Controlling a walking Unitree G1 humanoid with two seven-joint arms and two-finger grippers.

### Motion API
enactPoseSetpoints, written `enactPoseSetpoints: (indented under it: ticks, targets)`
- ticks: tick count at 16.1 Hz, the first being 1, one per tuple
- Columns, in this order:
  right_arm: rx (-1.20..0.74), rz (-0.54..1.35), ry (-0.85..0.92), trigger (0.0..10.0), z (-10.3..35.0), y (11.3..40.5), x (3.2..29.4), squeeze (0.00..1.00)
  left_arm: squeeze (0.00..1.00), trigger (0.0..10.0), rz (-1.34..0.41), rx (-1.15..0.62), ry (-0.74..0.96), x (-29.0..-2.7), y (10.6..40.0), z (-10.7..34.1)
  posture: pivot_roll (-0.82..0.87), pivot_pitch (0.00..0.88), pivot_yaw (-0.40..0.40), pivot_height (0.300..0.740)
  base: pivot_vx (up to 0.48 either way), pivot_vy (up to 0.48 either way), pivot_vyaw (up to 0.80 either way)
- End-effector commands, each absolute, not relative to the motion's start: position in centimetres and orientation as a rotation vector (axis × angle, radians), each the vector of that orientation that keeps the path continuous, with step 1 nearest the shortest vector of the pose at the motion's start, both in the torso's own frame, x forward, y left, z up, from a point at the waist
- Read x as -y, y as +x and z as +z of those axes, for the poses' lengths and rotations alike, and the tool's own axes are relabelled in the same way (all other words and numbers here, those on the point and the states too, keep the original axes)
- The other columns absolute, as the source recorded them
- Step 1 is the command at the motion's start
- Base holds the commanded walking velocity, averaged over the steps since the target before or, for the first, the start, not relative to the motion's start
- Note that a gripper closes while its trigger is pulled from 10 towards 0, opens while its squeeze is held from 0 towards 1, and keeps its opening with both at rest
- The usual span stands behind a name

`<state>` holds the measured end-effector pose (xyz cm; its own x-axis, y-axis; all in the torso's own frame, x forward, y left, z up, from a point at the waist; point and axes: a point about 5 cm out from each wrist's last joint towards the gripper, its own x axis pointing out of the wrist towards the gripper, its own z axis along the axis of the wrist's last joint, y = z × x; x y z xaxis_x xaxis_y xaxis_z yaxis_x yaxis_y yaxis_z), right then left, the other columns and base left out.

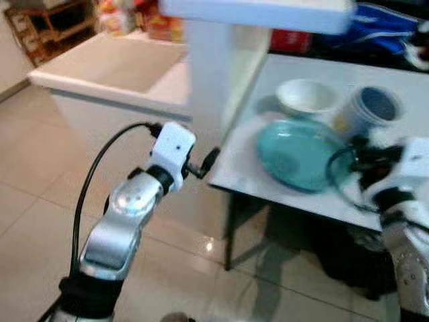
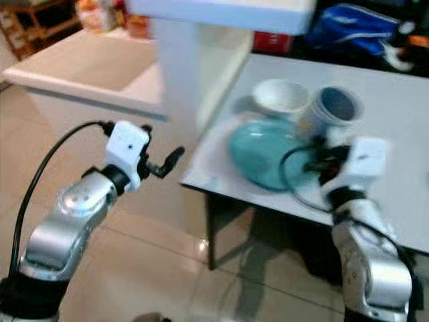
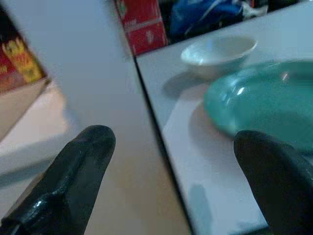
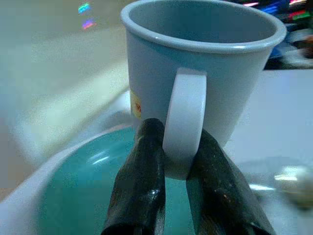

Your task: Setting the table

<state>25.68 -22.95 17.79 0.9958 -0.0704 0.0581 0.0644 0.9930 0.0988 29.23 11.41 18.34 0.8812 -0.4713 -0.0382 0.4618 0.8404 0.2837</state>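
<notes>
**Mug pinched by its handle above the plate**

We see the right end effector (image 4: 176,171) clamped on the handle of a pale blue mug (image 4: 205,63). The mug stands upright, mouth up, handle turned toward the end effector. Beneath it lies a teal plate (image 1: 298,154) on the counter (image 1: 402,100), with a white bowl (image 1: 306,95) beyond. The left end effector (image 3: 186,161), fingers spread, hovers off the counter's corner.

The pale blue mug (image 4: 200,63) is held upright by its handle above the teal plate (image 1: 298,155), which lies flat on the table beside the white bowl (image 1: 307,96).
</notes>
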Motion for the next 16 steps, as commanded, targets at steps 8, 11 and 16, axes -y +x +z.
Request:
enactPoseSetpoints:
  ticks: [8, 11, 16]
  targets:
    - [-0.005, 0.000, 0.161, 10.0, 16.8, 26.8, 19.4, 0.00, 0.00, 10.0, -0.360, 0.109, 0.298, -12.7, 30.3, 20.0, 0.10, 0.056, 0.028, 0.740, 0.090, -0.107, -0.15]
    - [-0.005, 0.010, 0.161, 10.0, 16.9, 27.1, 19.1, 0.00, 0.00, 10.0, -0.385, 0.100, 0.284, -12.3, 29.9, 19.8, 0.10, 0.062, 0.029, 0.740, 0.386, 0.000, -0.80]
    - [0.014, 0.055, 0.125, 10.0, 17.3, 27.5, 18.7, 0.00, 0.00, 10.0, -0.391, 0.095, 0.289, -12.4, 29.7, 19.8, 0.10, 0.070, 0.035, 0.740, 0.411, 0.000, -0.10]
